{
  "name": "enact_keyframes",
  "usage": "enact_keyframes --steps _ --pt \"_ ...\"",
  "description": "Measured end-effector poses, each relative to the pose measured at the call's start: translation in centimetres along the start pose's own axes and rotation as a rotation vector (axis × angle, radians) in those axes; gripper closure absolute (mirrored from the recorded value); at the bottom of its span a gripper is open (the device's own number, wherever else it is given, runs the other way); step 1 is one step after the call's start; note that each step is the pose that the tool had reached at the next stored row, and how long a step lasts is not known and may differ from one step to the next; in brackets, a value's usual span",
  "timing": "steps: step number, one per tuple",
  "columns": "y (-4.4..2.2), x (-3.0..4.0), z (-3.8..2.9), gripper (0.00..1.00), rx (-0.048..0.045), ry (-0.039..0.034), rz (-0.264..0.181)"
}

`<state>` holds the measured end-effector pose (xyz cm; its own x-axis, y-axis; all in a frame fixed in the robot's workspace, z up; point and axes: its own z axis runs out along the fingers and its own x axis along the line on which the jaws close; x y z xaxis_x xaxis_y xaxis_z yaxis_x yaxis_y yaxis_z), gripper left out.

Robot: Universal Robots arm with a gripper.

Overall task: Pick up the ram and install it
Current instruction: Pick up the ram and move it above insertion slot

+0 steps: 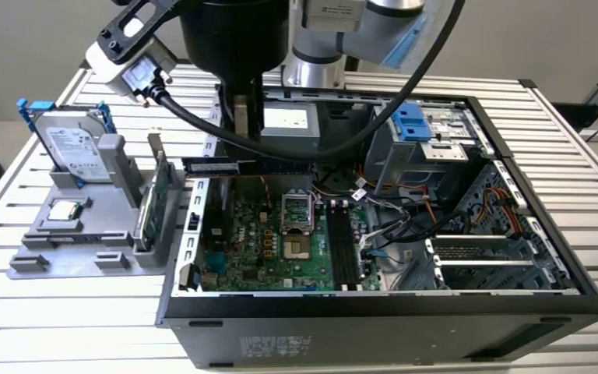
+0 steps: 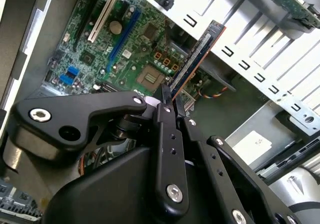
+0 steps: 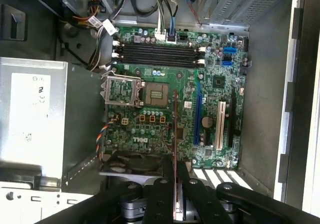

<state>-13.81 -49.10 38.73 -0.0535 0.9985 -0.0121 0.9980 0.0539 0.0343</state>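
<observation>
My gripper (image 1: 242, 154) is shut on the ram (image 1: 245, 166), a long narrow stick held level over the edge of the open computer case (image 1: 382, 300). In the second wrist view the ram (image 2: 196, 58) juts out from between the black fingers (image 2: 165, 121). The first wrist view shows the ram (image 3: 175, 129) edge-on as a thin line above the motherboard (image 3: 150, 139), beside the processor socket (image 3: 156, 93). It is well apart from the black memory slots (image 3: 160, 55), which lie empty. In the exterior view those memory slots (image 1: 342, 245) run beside the processor socket (image 1: 297, 226).
On the exterior view's left a grey holder (image 1: 71, 241) carries a hard drive (image 1: 71, 148), a small silver chip (image 1: 65, 210) and an upright green card (image 1: 153, 206). Loose cables (image 1: 403, 214), a power supply (image 1: 289, 118) and a drive cage (image 1: 439, 128) crowd the case interior.
</observation>
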Motion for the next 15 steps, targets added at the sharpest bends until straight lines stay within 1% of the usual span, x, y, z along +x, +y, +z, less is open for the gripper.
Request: enact_keyframes --steps 15 --pt "1.96 -0.11 0.07 1.00 0.0000 0.0000 0.001"
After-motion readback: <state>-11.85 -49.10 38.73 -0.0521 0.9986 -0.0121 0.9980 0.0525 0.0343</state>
